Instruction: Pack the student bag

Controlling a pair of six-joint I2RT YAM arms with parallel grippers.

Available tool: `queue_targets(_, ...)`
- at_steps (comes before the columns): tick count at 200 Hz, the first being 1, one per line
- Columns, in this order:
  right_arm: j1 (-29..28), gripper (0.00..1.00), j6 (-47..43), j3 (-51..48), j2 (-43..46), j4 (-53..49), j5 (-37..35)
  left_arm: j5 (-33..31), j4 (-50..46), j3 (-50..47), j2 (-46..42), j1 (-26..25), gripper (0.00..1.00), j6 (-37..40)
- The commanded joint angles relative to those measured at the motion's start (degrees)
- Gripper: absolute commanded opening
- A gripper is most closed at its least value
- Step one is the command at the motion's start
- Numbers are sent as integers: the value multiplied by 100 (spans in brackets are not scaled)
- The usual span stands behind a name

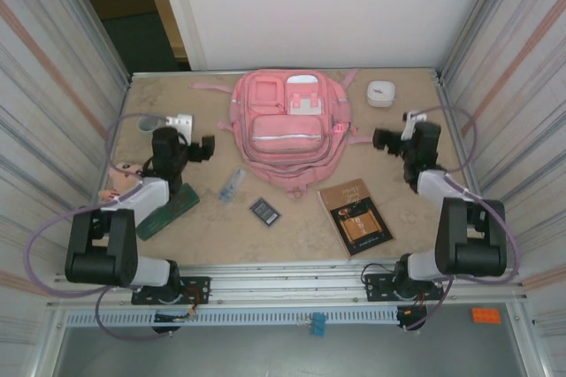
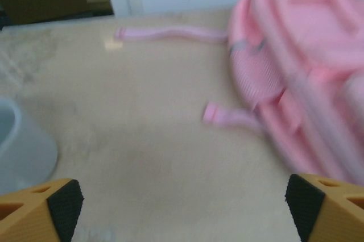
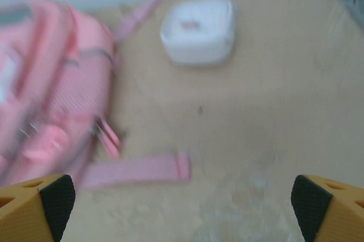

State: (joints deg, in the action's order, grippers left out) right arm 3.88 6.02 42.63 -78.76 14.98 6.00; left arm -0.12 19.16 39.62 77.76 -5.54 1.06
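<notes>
- The student bag (image 1: 290, 125) lies flat at the far middle of the table (image 1: 212, 226), pockets up; its straps trail onto the bare surface;
- the left gripper (image 1: 205, 149) sits just beside the bag's left edge, fingers wide apart, holding nothing;
- the right gripper (image 1: 382, 138) is near the bag's right edge, jaws likewise spread and empty; a white box (image 1: 381, 93) lies beyond it.

A large pink fabric backpack (image 1: 288, 120) lies flat, front pockets up, at the table's twelve o'clock, straps splayed outward.
</notes>
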Motion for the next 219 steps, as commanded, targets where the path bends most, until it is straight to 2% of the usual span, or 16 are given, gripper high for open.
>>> queue_targets(1, -188, 99, 186, 1222, 427, -2096, 299, 407, -1493, 889, -176, -49, 90, -939)
queue_targets(19, -546, 99, 205, 1968, 356, -2971, 200, 490, -2193, 1612, 191, -371, 85, -1139)
queue_targets(30, -722, 99, 513, 2223, 228, -3314, 197, 478, -2601, 2044, 506, -622, 83, -1126)
queue_targets(49, -809, 99, 1128, 2330, -94, -3556, 859, 570, -2978, 2568, 1104, -990, 78, -1138)
queue_targets(62, -859, 100, 1489, 2208, -339, -3458, 1260, 827, -3067, 2776, 1499, -1125, 71, -1217)
queue_targets(70, -913, 96, 1763, 2074, -482, -3306, 1336, 964, -3073, 2843, 1709, -1183, 67, -1291)
queue_targets(106, -1478, 73, 2248, 1923, -1215, -3118, 1387, 1146, -2864, 2743, 2265, -1355, 59, -1612)
queue_targets(130, -1890, 60, 2653, 1881, -1712, -2828, 1770, 1135, -2823, 2578, 2423, -1431, 54, -1687)
queue_targets(159, -2477, 59, 2855, 1818, -1847, -2849, 1331, 965, -2779, 2199, 2410, -1463, 48, -1837)
queue_targets(201, -2987, 60, 3262, 1485, -1800, -2512, 1399, 837, -2815, 1899, 2436, -1463, 41, -1925)
queue_targets(211, -3084, 58, 3366, 1484, -1944, -2509, 1450, 833, -2836, 1805, 2377, -1474, 41, -1956)
queue_targets(219, -3165, 53, 3437, 1438, -2014, -2471, 1376, 785, -2880, 1713, 2320, -1476, 41, -2020)
